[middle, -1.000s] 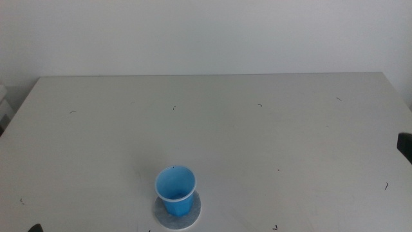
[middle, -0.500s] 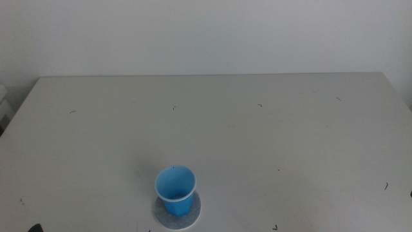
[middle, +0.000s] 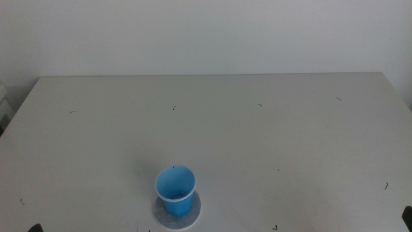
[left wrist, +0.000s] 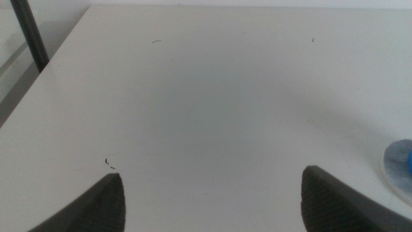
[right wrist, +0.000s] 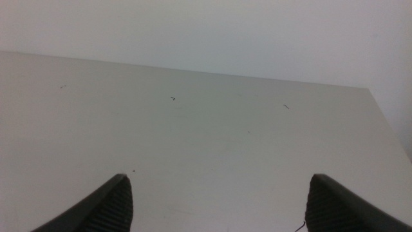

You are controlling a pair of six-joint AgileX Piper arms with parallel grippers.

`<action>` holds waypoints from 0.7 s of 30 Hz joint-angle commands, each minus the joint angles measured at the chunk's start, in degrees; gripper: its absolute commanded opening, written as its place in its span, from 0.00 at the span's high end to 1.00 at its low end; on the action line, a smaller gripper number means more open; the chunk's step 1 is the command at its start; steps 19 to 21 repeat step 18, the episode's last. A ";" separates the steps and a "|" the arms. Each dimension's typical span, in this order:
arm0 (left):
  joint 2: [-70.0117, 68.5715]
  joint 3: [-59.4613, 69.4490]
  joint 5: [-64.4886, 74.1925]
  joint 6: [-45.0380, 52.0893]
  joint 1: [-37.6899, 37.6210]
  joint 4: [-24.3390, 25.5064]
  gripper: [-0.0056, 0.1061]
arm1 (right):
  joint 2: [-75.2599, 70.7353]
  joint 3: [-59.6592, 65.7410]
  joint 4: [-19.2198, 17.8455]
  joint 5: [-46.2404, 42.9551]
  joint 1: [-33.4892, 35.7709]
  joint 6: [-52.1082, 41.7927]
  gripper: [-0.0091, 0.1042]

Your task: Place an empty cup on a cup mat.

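The bright blue cup [middle: 175, 189] stands upright and empty on the round grey cup mat [middle: 190, 215], near the table's front edge, left of centre. Part of the mat [left wrist: 398, 169] and the cup's base show at the edge of the left wrist view. My left gripper [left wrist: 212, 203] is open and empty, low over the table to the cup's left; only a dark tip [middle: 34, 228] shows in the middle view. My right gripper [right wrist: 219, 203] is open and empty at the front right, with a dark tip [middle: 408, 212] at the middle view's edge.
The white table [middle: 257, 135] carries only small dark specks. A white wall stands behind its far edge. A dark pole [left wrist: 29, 35] stands beyond the table's left edge in the left wrist view.
The right gripper has drawn back from the right edge of the middle view toward the bottom right corner. The cup and mat have not moved.
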 commanded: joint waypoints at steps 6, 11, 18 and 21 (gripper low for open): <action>-0.74 -0.34 -3.84 -0.61 0.06 0.02 0.01 | -0.44 2.07 -0.78 -4.49 -0.36 -0.61 0.09; -0.74 -0.34 -3.84 -0.61 0.06 0.02 0.01 | -2.24 2.91 -0.78 -4.44 -0.36 -0.61 0.09; -0.74 -0.34 -3.84 -0.61 0.06 0.02 0.01 | -2.65 4.73 -0.56 -4.64 -0.36 -0.56 0.09; -0.74 -0.34 -3.84 -0.61 0.06 0.02 0.01 | -2.65 4.73 -0.56 -4.64 -0.36 -0.56 0.09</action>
